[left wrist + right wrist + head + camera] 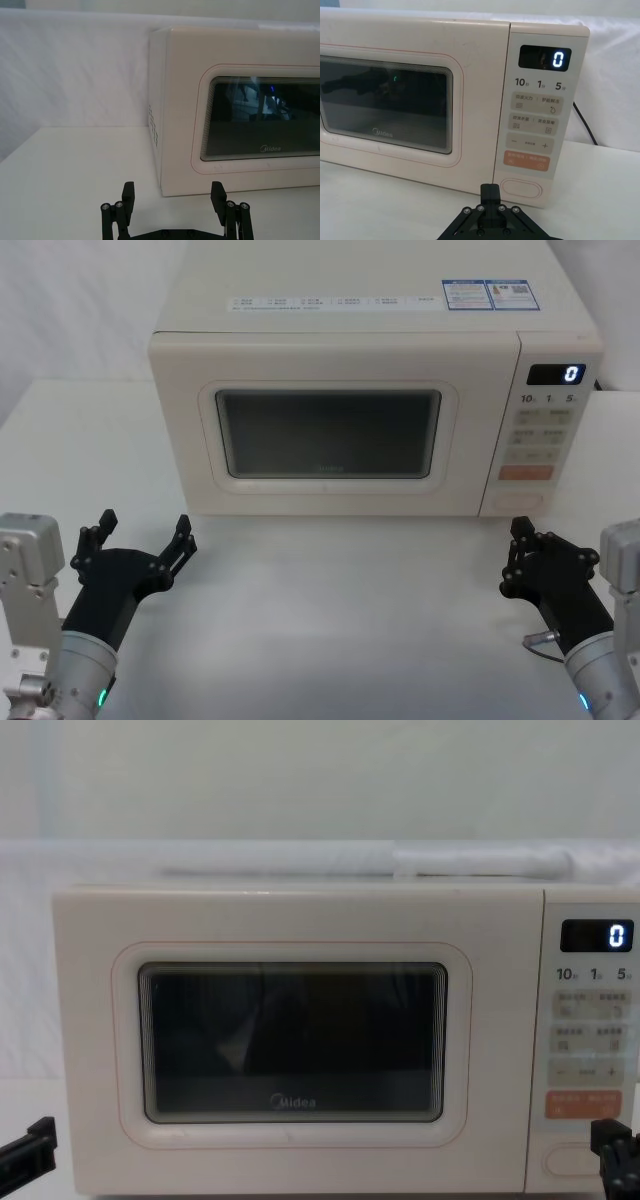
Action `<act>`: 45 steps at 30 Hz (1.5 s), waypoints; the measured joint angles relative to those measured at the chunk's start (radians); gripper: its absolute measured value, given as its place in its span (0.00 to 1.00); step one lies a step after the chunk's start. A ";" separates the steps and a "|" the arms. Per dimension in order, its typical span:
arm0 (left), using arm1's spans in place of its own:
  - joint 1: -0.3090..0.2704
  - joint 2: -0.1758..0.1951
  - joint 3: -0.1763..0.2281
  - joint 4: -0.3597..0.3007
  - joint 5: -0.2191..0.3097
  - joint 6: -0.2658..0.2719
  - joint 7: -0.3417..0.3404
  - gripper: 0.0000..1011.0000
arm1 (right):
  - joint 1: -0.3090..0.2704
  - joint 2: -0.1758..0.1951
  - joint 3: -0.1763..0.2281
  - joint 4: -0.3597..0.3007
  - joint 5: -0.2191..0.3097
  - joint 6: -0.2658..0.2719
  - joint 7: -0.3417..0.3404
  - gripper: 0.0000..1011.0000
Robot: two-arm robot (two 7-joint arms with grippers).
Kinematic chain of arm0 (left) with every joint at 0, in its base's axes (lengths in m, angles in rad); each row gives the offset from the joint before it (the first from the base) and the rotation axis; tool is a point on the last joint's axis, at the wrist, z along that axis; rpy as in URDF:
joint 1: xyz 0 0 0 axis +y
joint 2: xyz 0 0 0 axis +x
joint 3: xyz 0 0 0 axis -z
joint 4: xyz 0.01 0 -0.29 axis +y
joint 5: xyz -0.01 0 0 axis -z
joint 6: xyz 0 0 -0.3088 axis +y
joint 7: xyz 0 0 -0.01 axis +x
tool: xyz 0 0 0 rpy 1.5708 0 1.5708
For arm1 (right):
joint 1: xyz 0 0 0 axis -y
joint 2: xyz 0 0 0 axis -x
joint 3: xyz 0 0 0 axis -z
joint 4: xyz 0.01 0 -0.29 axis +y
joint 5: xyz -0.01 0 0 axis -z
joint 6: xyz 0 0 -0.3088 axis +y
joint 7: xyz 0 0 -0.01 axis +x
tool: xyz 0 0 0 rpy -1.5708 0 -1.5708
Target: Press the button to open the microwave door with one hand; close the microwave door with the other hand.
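The right gripper (522,552), fingers pressed together, is hovering just near of the button (521,188) at the control panel's bottom, while the spread left gripper (146,540) is waiting before the shut microwave door (330,435).

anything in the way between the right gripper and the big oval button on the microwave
Nothing visible. The right gripper, jaws shut, hovers above the bare table just in front of and below the button, with open space between them. The microwave door is closed; the left gripper waits open at the front left.

A white table (330,620) stands before a white draped backdrop (75,75).
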 joint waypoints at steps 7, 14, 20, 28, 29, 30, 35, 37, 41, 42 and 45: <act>0.000 0.000 0.000 0.000 0.000 0.000 0.000 0.99 | -0.004 -0.008 0.018 0.000 0.018 -0.006 0.039 0.00; 0.000 0.000 0.000 0.000 0.000 0.000 0.000 0.99 | -0.001 0.003 0.040 -0.006 0.032 0.003 0.099 0.00; 0.000 0.000 0.000 0.000 0.000 0.000 0.000 0.99 | 0.018 0.037 0.066 -0.021 0.038 0.054 0.165 0.00; 0.000 0.000 0.000 0.000 0.000 0.000 0.000 0.99 | 0.062 0.073 0.095 -0.008 0.054 0.117 0.229 0.00; 0.000 0.000 0.000 0.000 0.000 0.000 0.000 0.99 | 0.066 0.074 0.097 -0.004 0.057 0.120 0.233 0.00; 0.000 0.000 0.000 0.000 0.000 0.000 0.000 0.99 | 0.075 0.075 0.100 0.008 0.062 0.125 0.238 0.00; 0.000 0.000 0.000 0.000 0.000 0.000 0.000 0.99 | 0.112 0.070 0.107 0.063 0.086 0.134 0.252 0.00; 0.000 0.000 0.000 0.000 0.000 0.000 0.000 0.99 | 0.126 0.065 0.108 0.088 0.094 0.136 0.254 0.00; 0.000 0.000 0.000 0.000 0.000 0.000 0.000 0.99 | 0.145 0.056 0.108 0.124 0.100 0.140 0.251 0.00; 0.000 0.000 0.000 0.000 0.000 0.000 0.000 0.99 | 0.148 0.054 0.108 0.131 0.102 0.140 0.250 0.00; 0.000 0.000 0.000 0.000 0.000 0.000 0.000 0.99 | 0.166 0.038 0.114 0.172 0.118 0.134 0.244 0.00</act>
